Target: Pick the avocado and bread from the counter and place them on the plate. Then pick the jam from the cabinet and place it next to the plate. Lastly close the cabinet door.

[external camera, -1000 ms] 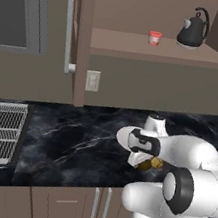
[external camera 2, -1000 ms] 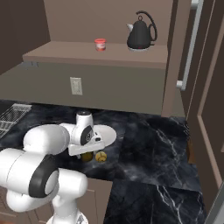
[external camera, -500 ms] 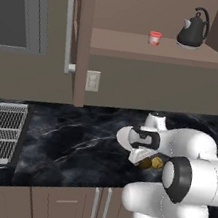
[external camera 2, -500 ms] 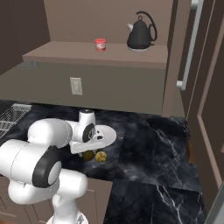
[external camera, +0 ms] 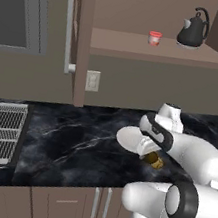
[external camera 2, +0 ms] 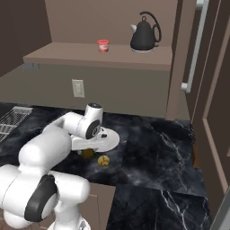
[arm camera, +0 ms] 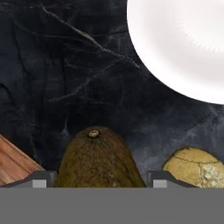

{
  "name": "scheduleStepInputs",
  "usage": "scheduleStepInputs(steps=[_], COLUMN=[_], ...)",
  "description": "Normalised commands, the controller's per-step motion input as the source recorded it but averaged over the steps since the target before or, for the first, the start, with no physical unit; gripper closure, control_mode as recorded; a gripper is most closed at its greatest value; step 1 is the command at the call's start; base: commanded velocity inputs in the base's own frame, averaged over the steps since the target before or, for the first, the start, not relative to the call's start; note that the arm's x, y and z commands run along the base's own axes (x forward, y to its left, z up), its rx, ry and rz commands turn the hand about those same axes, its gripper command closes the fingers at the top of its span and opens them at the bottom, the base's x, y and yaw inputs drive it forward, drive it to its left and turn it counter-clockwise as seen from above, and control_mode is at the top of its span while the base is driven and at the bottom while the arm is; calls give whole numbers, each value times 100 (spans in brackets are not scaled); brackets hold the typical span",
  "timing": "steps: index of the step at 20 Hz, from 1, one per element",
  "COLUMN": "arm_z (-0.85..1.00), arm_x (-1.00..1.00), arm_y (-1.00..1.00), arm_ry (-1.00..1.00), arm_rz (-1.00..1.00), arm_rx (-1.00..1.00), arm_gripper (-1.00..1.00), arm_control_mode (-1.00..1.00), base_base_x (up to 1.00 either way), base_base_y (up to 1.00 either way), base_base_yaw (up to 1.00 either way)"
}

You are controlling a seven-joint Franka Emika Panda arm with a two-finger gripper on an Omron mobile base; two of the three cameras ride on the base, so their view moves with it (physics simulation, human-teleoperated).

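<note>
My end effector (arm camera: 99,181) is down low over the counter (arm camera: 57,78), and the avocado (arm camera: 99,159) sits right between my two finger tips (arm camera: 43,179), its stem end pointing away from me. The tips flank its sides, but I cannot tell whether they are pressing on it or only bracketing it, so I will not claim a grasp. I judge the step in hand to be picking the avocado. To do it well I should stay centred on its widest part, squeeze evenly so the rounded skin does not squirt out forward, and lift straight up before swinging toward the plate.

Just beside the avocado lies the bread (arm camera: 194,167), a crusty yellow-brown piece close enough that a sideways drift of one finger could nudge it. On the other side a wooden corner (arm camera: 15,164) pokes in, also close.

Farther on is the white plate (arm camera: 188,48), with nothing on the part I can see. From the right base camera it rests on the dark marble with two small items at its near edge.

Farthest away, the jam (external camera 2: 103,46) stands on the open cabinet shelf (external camera 2: 67,53) beside a black kettle (external camera 2: 145,35), and the cabinet door (external camera: 79,35) hangs open.
</note>
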Motion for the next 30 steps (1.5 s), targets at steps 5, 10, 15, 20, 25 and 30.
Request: scheduleStepInputs(steps=[5,10,15,20,25,30], arm_z=[78,67,15,0,-9,-30], arm_x=[-3,2,25,46,48,42], arm_y=[7,19,17,1,0,0], arm_ry=[0,0,0,0,1,3], arm_rz=[0,-2,-2,0,0,0], arm_rx=[5,1,0,0,-2,-7], arm_gripper=[100,100,100,100,100,100], arm_control_mode=[-100,-100,-100,-100,-100,-100], base_base_x=[0,0,0,0,0,0], base_base_y=[0,0,0,0,0,0], base_base_yaw=[0,0,0,0,0,0])
